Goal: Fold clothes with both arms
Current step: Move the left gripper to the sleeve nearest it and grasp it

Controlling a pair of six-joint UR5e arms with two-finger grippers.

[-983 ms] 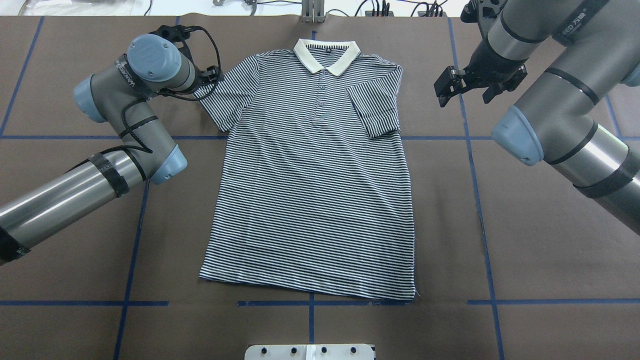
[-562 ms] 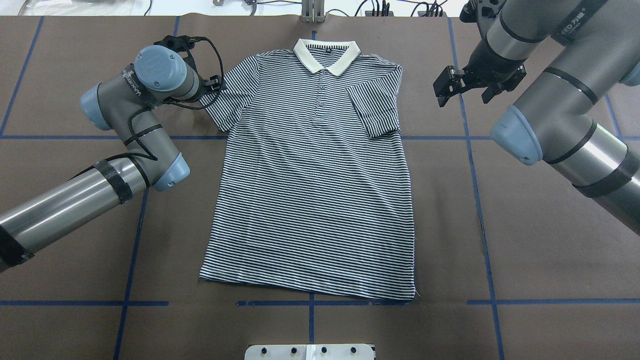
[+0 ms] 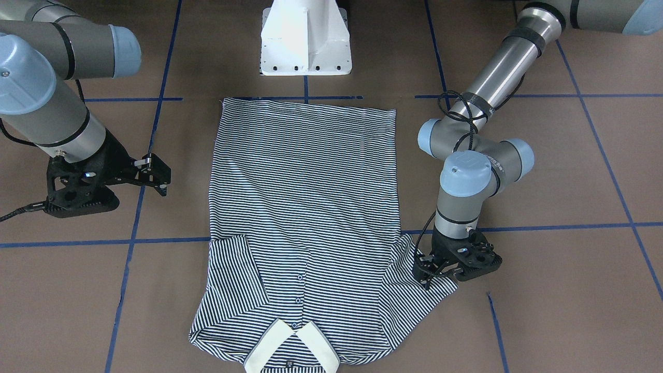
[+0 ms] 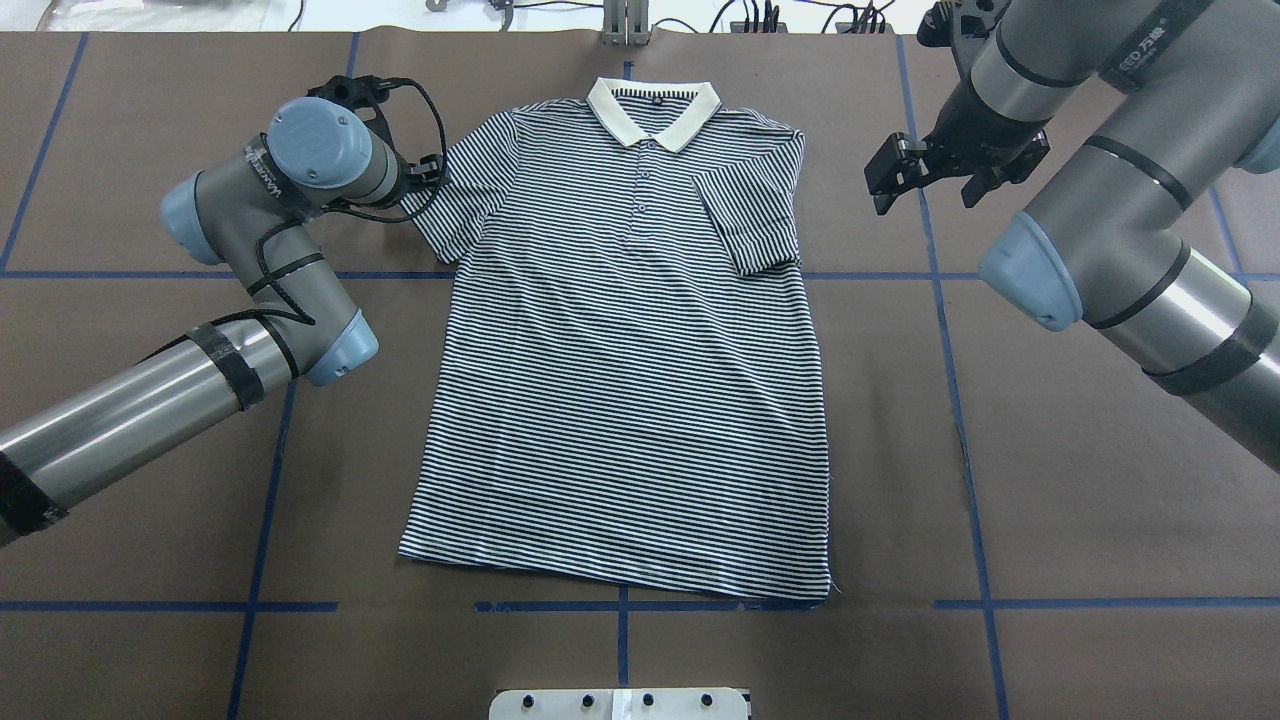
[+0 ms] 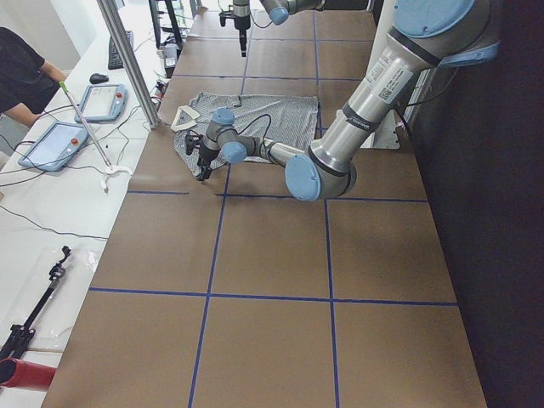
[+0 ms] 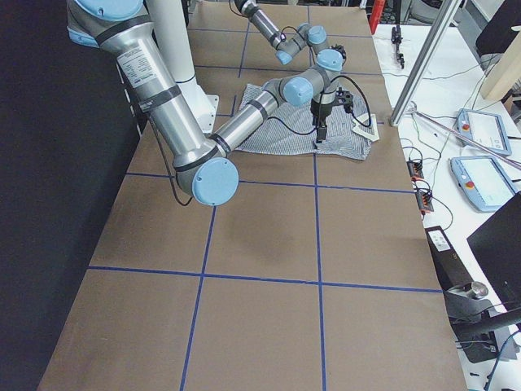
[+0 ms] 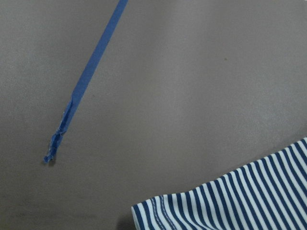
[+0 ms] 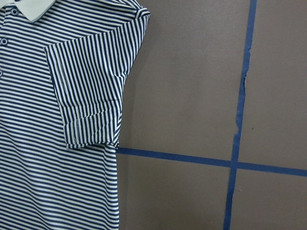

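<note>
The striped polo shirt [image 4: 620, 380] lies flat, front up, in the middle of the brown table [image 4: 1050, 480], with its white collar [image 4: 653, 108] at the end far from the robot's base. The sleeve on the robot's right [image 4: 750, 220] is already folded in over the chest, while the left sleeve [image 4: 450, 210] is spread out on the table. The left end effector [image 3: 429, 273] sits low at the outer edge of that spread sleeve, touching the fabric or nearly so. Its fingers are still wide apart, not pinched on cloth. The right end effector [image 4: 888, 180] hangs above bare table just beside the folded sleeve, fingers apart and holding nothing.
</note>
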